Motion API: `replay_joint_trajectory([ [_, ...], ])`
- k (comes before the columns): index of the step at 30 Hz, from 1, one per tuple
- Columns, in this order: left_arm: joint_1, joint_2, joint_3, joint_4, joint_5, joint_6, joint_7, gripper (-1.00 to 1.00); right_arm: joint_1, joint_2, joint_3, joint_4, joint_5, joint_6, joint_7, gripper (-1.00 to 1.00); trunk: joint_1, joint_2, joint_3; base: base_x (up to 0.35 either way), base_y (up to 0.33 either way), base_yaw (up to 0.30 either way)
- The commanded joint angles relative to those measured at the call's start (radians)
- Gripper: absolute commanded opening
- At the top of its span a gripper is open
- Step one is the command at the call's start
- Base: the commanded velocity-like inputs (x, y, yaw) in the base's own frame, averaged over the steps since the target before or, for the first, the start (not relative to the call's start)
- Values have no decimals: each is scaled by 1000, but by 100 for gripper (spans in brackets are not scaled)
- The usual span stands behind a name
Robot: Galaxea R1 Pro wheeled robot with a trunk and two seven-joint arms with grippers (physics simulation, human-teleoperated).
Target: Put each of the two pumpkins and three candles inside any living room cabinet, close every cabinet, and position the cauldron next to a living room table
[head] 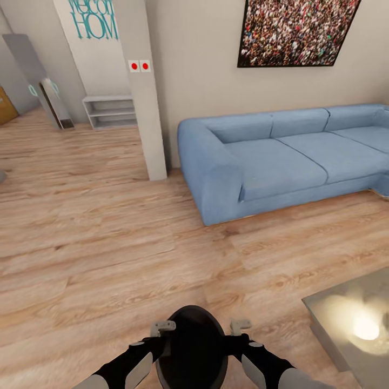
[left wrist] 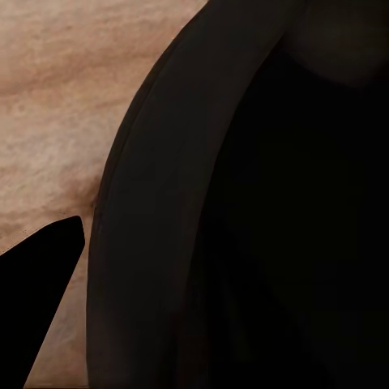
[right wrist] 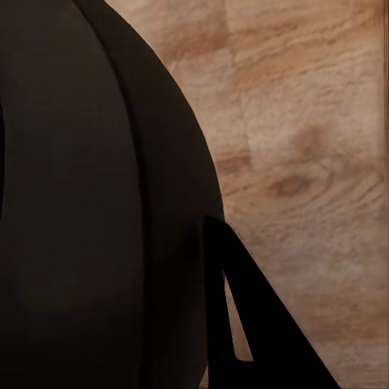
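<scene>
The matte-black cauldron [head: 192, 346] hangs just above the wooden floor at the bottom centre of the head view, held between my two arms. My left gripper [head: 163, 327] clamps its left rim and my right gripper [head: 240, 326] its right rim. In the left wrist view the cauldron [left wrist: 243, 203] looms large, with one dark finger [left wrist: 40, 284] outside its wall. The right wrist view has the cauldron's belly [right wrist: 89, 203] and one finger [right wrist: 251, 324] beside it; the inner fingers are hidden. The grey glossy table [head: 346, 319] shows its corner at the lower right, a short way from the cauldron.
A long blue sofa [head: 281, 156] stands against the far wall on the right. A white pillar [head: 148, 97] rises left of it, with a low white shelf [head: 109, 111] and a leaning mirror [head: 48, 97] beyond. Open wooden floor [head: 97, 232] spreads ahead and to the left.
</scene>
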Motion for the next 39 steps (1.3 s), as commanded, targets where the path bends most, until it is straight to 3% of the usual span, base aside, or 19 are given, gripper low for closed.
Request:
replay_joint_trajectory([
  [1,0,2,-8,8,16,3,12,-100,-2,-2,-17,-1,6,-6,-1,-100,-1,0,-1,-224,134,-281],
  [9,0,3,-8,8,15,3,12,-100,-2,-2,-17,-1,3,-6,0,-100,-1,0,-1,-219,92,-246],
  [24,-1,7,-8,8,16,3,12,-100,-2,-2,-16,-1,3,-5,1,-100,-1,0,-1,-49,4,-31],
  [39,-1,6,-8,8,16,3,12,-100,-2,-2,-16,-1,3,-5,1,-100,-1,0,-1,-281,67,-265],
])
